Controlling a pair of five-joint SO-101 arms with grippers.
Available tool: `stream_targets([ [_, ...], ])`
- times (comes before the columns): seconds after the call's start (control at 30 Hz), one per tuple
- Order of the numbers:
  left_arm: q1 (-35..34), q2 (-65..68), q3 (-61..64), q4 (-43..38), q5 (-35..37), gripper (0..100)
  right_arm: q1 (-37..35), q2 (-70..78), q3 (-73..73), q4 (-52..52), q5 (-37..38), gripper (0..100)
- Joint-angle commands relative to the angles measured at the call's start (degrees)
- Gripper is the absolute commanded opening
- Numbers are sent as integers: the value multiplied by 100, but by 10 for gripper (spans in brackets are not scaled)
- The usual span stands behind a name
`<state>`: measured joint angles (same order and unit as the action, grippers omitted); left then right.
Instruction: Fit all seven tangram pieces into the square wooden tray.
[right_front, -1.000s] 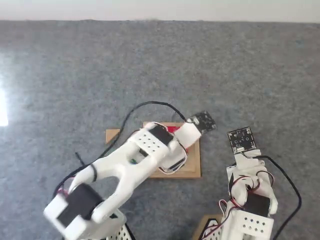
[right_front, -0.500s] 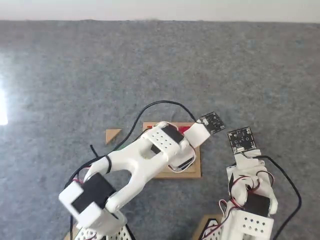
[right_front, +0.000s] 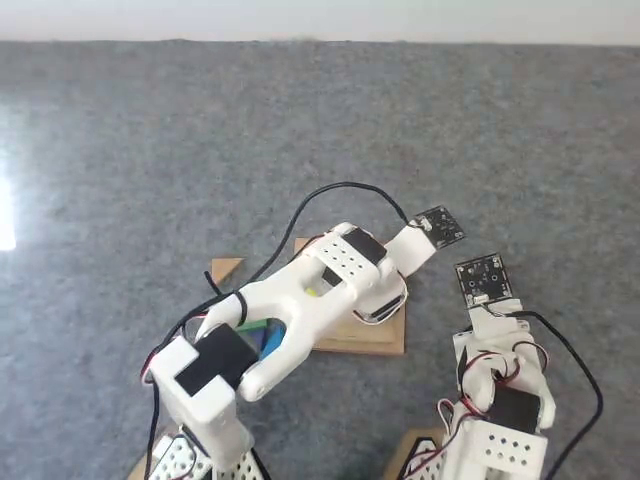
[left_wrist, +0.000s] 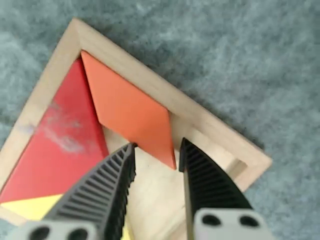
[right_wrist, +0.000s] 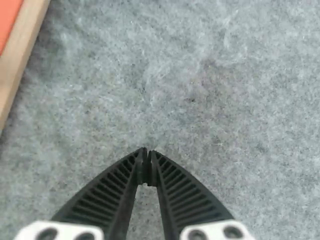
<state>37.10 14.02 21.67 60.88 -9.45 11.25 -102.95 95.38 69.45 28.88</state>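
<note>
The square wooden tray (left_wrist: 210, 125) holds an orange parallelogram (left_wrist: 127, 110) lying along one wall, a red triangle (left_wrist: 57, 150) beside it and a yellow piece (left_wrist: 27, 207). My left gripper (left_wrist: 157, 145) hovers low over the tray, open, its fingers on either side of the parallelogram's pointed corner. In the high view the left arm (right_front: 310, 300) covers most of the tray (right_front: 385, 343). A blue piece (right_front: 270, 338) and a green piece (right_front: 250, 325) peek out under that arm. A tan triangle (right_front: 226, 270) lies on the mat left of the tray. My right gripper (right_wrist: 145, 165) is shut over bare mat.
Grey felt covers the table (right_front: 400, 130). The right arm (right_front: 495, 390) stands folded just right of the tray, and the tray's edge (right_wrist: 17, 65) shows in the right wrist view. Wide open mat lies behind and to both sides.
The left arm has swung to the right across the tray, its wrist now nearer the right arm. The blue and green pieces came out from under it. The right arm stayed still.
</note>
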Motion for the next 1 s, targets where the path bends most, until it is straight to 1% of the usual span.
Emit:
stream_targets([
  [0.0, 18, -598, -259, 193, -18, 133, -40, -57, 105, 22, -9, 17],
  [0.13, -9, -1363, -259, 659, 26, 137, -40, -57, 105, 22, -9, 17],
  [0.23, -334, -1881, -251, 932, 44, 138, -40, -57, 105, 22, -9, 17],
  [0.3, -826, -2180, -251, 1116, 44, 138, -40, -57, 105, 22, -9, 17],
  [0.43, -2409, -2497, -242, 1398, -44, 138, -40, -57, 105, 22, -9, 17],
  [0.53, -3464, -2505, -207, 1530, -527, 138, -40, -57, 105, 22, -9, 17],
  [0.6, -3851, -2505, 92, 1389, -818, 138, -57, -57, 105, 22, -9, 17],
  [0.7, -4105, -2505, 725, 985, -1029, 139, -57, -57, 105, 22, -9, 17],
  [0.77, -4220, -2505, 1121, 589, -844, 156, -48, -57, 105, 22, 0, 17],
  [0.87, -4396, -2505, 1516, 149, -185, 205, -48, -57, 105, 22, 0, 17],
  [0.97, -4484, -2505, 1666, -9, -343, 195, -40, -57, 105, 22, 0, 17],
])
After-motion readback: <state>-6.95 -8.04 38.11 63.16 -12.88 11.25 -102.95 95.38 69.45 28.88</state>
